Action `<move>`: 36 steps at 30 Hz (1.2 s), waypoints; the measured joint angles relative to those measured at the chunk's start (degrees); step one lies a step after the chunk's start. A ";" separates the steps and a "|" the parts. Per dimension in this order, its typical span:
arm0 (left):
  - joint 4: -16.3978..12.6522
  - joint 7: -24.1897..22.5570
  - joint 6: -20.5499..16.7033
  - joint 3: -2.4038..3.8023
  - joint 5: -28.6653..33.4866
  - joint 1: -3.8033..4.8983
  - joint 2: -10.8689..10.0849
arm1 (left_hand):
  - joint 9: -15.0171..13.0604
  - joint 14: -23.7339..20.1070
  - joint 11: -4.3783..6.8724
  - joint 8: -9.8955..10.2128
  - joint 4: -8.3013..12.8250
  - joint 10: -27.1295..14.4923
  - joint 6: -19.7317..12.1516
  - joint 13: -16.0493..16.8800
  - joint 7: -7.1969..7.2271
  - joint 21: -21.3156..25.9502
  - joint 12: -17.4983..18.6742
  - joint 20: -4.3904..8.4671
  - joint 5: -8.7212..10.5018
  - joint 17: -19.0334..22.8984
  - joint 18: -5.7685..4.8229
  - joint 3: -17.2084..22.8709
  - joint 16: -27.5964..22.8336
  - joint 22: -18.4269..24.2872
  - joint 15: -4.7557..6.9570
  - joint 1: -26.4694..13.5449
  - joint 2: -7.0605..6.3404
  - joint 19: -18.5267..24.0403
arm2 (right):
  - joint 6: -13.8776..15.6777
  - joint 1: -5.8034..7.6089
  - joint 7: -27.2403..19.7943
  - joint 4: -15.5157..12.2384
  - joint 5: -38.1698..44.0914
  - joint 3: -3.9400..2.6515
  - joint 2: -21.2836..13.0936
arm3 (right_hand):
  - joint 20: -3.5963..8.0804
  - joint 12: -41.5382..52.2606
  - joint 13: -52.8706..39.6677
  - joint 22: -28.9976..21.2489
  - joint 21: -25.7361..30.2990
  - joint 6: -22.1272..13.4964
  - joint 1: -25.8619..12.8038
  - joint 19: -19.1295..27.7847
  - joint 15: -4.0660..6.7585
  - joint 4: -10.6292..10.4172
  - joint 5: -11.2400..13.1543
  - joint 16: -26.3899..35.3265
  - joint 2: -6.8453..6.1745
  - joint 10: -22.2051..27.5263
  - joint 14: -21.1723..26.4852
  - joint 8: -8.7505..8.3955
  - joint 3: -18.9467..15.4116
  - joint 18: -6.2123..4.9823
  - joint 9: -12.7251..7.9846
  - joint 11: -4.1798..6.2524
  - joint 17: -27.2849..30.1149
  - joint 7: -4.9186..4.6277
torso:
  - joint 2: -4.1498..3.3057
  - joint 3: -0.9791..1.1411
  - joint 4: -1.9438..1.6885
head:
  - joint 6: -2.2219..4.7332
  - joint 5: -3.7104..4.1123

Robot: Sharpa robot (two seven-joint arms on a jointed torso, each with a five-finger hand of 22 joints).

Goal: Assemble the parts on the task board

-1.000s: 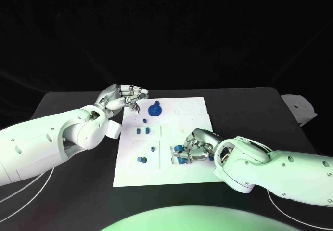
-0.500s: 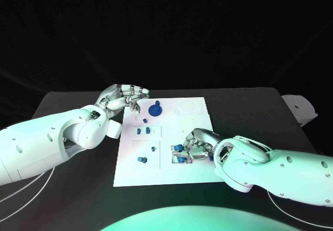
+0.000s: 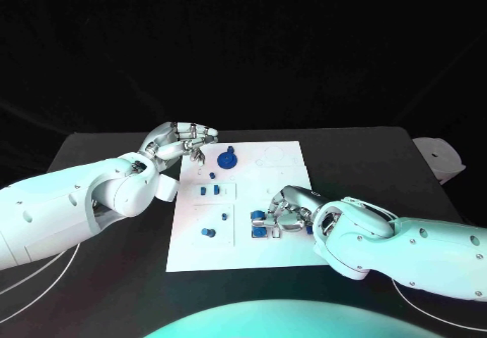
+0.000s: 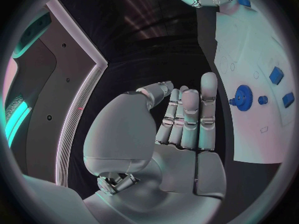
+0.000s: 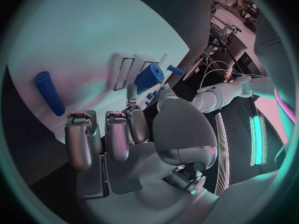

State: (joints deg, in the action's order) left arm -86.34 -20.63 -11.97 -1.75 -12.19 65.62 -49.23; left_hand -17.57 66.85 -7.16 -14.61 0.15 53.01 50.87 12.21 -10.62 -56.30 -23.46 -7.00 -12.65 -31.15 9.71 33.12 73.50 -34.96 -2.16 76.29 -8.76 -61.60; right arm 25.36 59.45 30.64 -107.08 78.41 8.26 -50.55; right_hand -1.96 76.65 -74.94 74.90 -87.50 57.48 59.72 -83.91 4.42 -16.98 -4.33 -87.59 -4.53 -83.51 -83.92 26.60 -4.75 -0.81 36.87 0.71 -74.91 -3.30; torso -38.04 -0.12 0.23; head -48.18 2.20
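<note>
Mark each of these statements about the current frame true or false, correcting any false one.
1. The left hand is at the far left corner of the task board. True.
2. The left hand holds a blue part. False: in the left wrist view its fingers are straight, with nothing in them.
3. The right hand is over the blue parts on the near right of the board. True.
4. The blue gear lies on the black table, off the board. False: it sits on the board, near its far edge.
5. In the right wrist view, a blue cylinder lies on the board apart from the right hand's fingers. True.
</note>
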 measured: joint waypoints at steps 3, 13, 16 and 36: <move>0.00 0.02 0.00 0.00 0.00 0.00 -0.01 | 0.00 0.00 0.19 0.00 0.00 -0.19 0.00 0.00 0.00 0.00 0.00 0.00 0.00 0.00 0.00 0.00 0.17 0.00 0.00 0.00 0.00 0.00 | 0.03 0.00 0.00 -0.20 0.18 0.00 -0.10 | 0.00 0.00 0.00 0.00 0.00 0.00 -0.23 0.00 0.00 0.01 0.00 0.00 0.23 0.00 0.00 0.18 -0.01 0.00 0.04 0.00 0.00 0.00 | 0.00 -0.01 0.02 | -0.05 0.01; 0.00 0.08 0.01 0.00 0.00 0.00 -0.10 | 0.00 0.00 0.19 0.00 0.00 -0.18 0.00 0.00 0.00 0.00 0.00 0.00 0.00 -0.04 0.00 0.00 0.17 0.00 0.00 0.00 0.00 0.00 | 1.38 -0.09 -1.00 -2.29 0.72 0.00 -2.00 | 0.00 3.19 -0.01 0.04 -2.30 0.29 9.56 0.00 0.00 0.56 -4.20 -0.44 2.85 -0.32 0.00 1.38 -1.02 0.00 0.31 0.32 0.00 0.29 | 0.03 0.04 0.01 | -0.02 -0.07; 0.01 0.10 0.01 0.00 0.00 0.00 -0.12 | 0.01 0.00 0.19 0.00 0.00 -0.18 0.00 0.01 0.00 0.00 0.00 0.00 0.00 -0.04 0.00 0.00 0.16 0.00 0.00 0.00 0.00 0.00 | 1.38 -0.14 -1.61 -2.82 1.10 0.00 -2.14 | 0.13 3.87 -0.02 0.04 -2.30 0.41 10.84 -0.14 0.00 0.54 -4.22 -0.47 2.80 -0.32 0.00 1.38 -1.04 0.00 0.21 0.32 0.01 0.41 | 0.03 0.03 0.07 | 0.01 -0.15; 0.07 0.20 0.01 0.00 0.01 0.00 0.02 | 0.01 0.00 0.19 0.00 -0.33 -0.18 0.00 0.01 0.00 0.00 0.00 -0.19 0.00 -0.03 0.00 0.00 0.16 -0.01 0.00 0.00 0.00 -0.23 | -0.58 -0.22 -2.29 -2.34 3.67 0.00 -2.18 | 0.20 4.39 -0.01 0.03 -2.30 0.74 11.19 -0.21 0.21 0.39 -4.53 -0.67 3.16 -0.53 -0.21 1.57 -1.50 0.00 0.14 0.52 -0.04 0.74 | 0.03 -0.07 -0.01 | -0.13 -0.27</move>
State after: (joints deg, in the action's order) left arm -86.27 -20.43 -11.96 -1.75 -12.18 65.62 -49.21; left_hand -17.56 66.85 -6.97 -14.61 -0.18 52.83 50.88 12.22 -10.62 -56.30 -23.46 -7.19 -12.65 -31.18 9.71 33.12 73.66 -34.97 -2.16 76.29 -8.75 -61.83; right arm 24.78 59.24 28.36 -109.42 82.08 8.26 -52.74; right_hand -1.75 81.04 -74.96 74.93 -89.80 58.22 70.91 -84.11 4.63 -16.59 -8.86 -88.26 -1.38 -84.04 -84.14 28.17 -6.25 -0.82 37.02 1.23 -74.95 -2.56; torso -38.01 -0.19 0.22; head -48.31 1.92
